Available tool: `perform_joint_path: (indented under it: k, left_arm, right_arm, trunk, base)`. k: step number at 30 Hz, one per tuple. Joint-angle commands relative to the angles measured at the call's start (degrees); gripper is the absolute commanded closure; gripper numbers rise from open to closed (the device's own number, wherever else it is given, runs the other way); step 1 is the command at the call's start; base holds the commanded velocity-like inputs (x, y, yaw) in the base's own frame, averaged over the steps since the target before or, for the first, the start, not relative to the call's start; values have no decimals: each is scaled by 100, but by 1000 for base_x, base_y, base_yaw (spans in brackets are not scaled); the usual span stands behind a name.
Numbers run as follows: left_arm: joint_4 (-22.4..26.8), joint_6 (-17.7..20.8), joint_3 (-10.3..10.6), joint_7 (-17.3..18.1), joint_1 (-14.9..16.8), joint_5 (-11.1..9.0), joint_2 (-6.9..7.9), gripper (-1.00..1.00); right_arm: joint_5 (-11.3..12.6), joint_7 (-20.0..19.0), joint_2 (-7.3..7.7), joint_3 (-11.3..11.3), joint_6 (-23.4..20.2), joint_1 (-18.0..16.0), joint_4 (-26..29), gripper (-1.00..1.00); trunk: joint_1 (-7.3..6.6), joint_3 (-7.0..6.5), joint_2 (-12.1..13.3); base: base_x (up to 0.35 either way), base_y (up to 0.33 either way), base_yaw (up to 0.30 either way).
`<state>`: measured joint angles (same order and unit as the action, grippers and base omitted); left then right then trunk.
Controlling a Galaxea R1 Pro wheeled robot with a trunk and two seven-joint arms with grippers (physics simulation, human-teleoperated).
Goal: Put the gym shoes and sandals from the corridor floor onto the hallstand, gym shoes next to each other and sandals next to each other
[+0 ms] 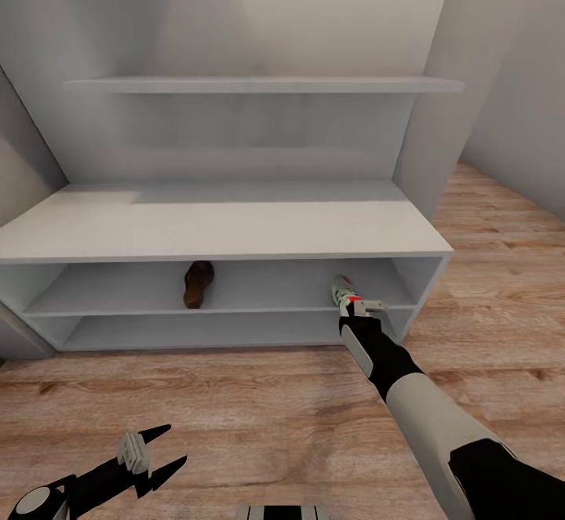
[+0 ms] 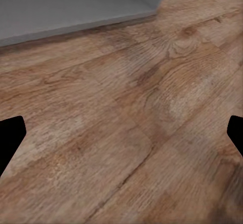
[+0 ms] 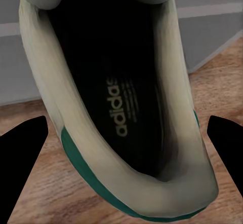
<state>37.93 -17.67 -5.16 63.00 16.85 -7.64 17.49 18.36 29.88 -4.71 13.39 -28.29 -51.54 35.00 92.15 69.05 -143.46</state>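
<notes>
One white gym shoe [image 1: 340, 288] with a green stripe and red heel patch is held toe-in at the right end of the hallstand's [image 1: 220, 230] upper slot. Its heel is at the shelf's front edge. My right gripper [image 1: 362, 307] straddles that heel, fingers closed in on the shoe's sides. The right wrist view looks into the dark inside of the gym shoe [image 3: 119, 102], with a black finger on each side of it. One brown sandal [image 1: 198, 283] sits in the same slot, left of centre. My left gripper [image 1: 154, 457] hangs open over the corridor floor [image 1: 259, 410].
A long wall shelf [image 1: 267, 85] runs above the hallstand's flat top. Bare wood floor [image 2: 126, 133] lies under the left gripper, with the rack's grey base edge [image 2: 76, 11] beyond. Walls close in on both sides.
</notes>
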Motion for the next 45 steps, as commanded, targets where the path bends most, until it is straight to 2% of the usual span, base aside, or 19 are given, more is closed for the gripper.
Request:
perform_joint_path:
  k: [1, 23, 45]
  left_arm:
    - [-5, -30, -4, 19, 3, -9, 0, -100]
    - [-2, -27, -10, 10, 4, -9, 5, -100]
    - [-5, -26, -11, 3, 4, -9, 9, -100]
  right_arm:
    - [54, 53, 5, 32, -18, -4, 7, 100]
    - [55, 53, 5, 30, -16, -4, 7, 100]
    - [54, 53, 5, 27, -18, -5, 14, 100]
  trunk:
    - [-1, 5, -2]
    - [-1, 64, -2]
    - [-1, 64, -2]
  base:
    - [0, 0, 0]
    - [0, 0, 0]
    - [85, 0, 0]
